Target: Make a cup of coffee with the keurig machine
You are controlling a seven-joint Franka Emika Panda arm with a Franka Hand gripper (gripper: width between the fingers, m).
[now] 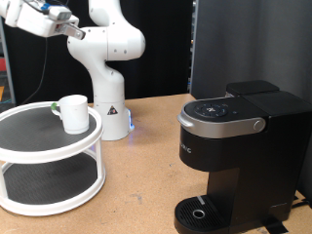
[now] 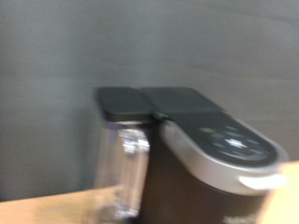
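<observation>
Tool [image 1: 39, 19]: we see it raised at the upper left of the exterior view, high over the stand; we cannot tell how far its fingers are spread, and nothing shows between them.
Cup [image 1: 73, 112]: white, upright on the top tier of the round white two-tier stand [image 1: 49, 161] at the left.
Coffee machine [image 1: 234, 161]: black, at the lower right on the wooden counter [image 1: 146, 195], lid down, round drip tray bare; the wrist view shows it blurred [image 2: 196, 149].

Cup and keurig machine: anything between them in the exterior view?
Only the robot's white base on bare tabletop separates the cup from the keurig machine.
</observation>
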